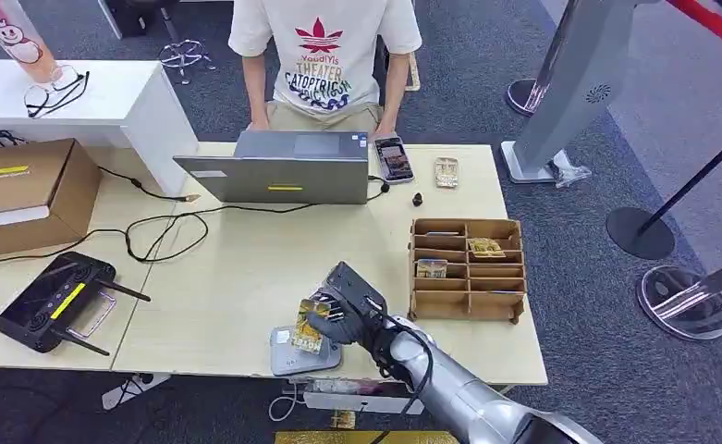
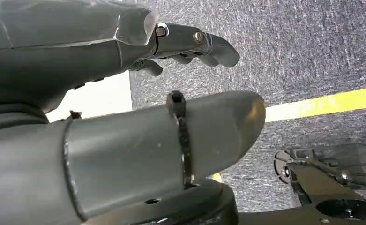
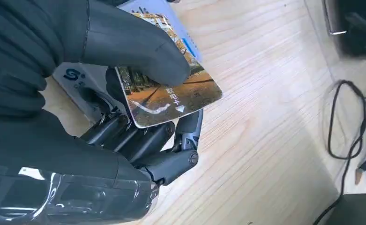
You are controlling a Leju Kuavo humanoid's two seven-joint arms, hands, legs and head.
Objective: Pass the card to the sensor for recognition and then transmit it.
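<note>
My right hand [image 1: 343, 310] pinches the card [image 1: 312, 321] just above the grey sensor [image 1: 303, 351]; left hand [image 2: 124, 93] hangs empty, fingers apart, over the floor.

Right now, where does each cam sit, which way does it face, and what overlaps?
Head view: high on the body, looking forward and down at the light wooden table; the silver right arm enters from below, its right hand holding the picture-printed card over the grey-white flat sensor.
Left wrist view: behind the left hand, facing grey carpet with a yellow stripe.
Right wrist view: behind the right hand, looking at the card over the sensor.
Shared by head and right wrist: hand, card, sensor, table.
</note>
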